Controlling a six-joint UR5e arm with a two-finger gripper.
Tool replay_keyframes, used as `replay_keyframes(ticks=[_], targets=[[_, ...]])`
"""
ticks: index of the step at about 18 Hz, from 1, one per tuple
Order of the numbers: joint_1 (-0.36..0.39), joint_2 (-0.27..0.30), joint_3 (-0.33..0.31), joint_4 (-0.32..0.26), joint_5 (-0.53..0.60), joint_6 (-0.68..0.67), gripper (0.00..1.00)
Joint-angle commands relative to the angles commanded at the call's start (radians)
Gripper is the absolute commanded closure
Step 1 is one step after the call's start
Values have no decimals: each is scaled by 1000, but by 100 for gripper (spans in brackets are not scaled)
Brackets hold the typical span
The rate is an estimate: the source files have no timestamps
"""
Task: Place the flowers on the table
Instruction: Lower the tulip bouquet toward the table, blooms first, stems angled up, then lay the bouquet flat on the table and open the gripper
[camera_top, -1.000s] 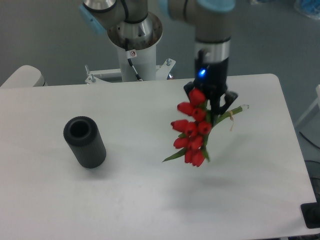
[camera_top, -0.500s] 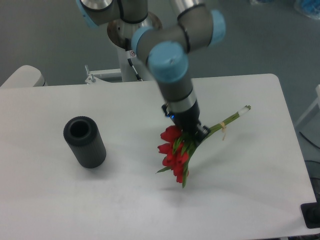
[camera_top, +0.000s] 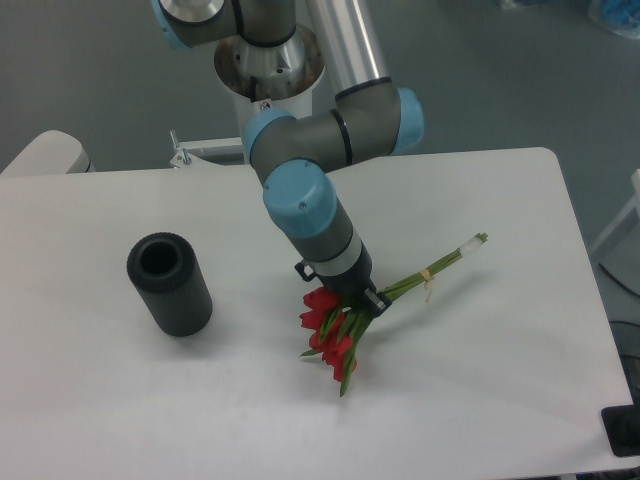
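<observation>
The flowers (camera_top: 330, 334), red tulip buds with green leaves, hang from my gripper (camera_top: 352, 301) low over the white table (camera_top: 480, 380). Their thin green stems (camera_top: 435, 266) stick out to the upper right, tied with a pale band. The gripper is shut on the bunch just above the buds. The buds and leaf tips are at or very near the tabletop; I cannot tell if they touch. The fingers show on either side of the gripper's body.
A dark grey ribbed cylinder (camera_top: 168, 283) stands on the left of the table, well apart from the flowers. The robot's base (camera_top: 268, 70) is behind the table's far edge. A black object (camera_top: 625, 432) sits at the right front corner.
The arm has swung left and down, carrying the flowers lower and toward the table's middle. The bunch has tilted so the stems lie flatter.
</observation>
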Motion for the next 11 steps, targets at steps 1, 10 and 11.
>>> replay_keyframes(ticks=[1,10,11], targets=[[0,-8,3,0,-2,2,68],[11,-35,47,-6,-5,40,15],[11,-34,54,-6,-3,38,11]])
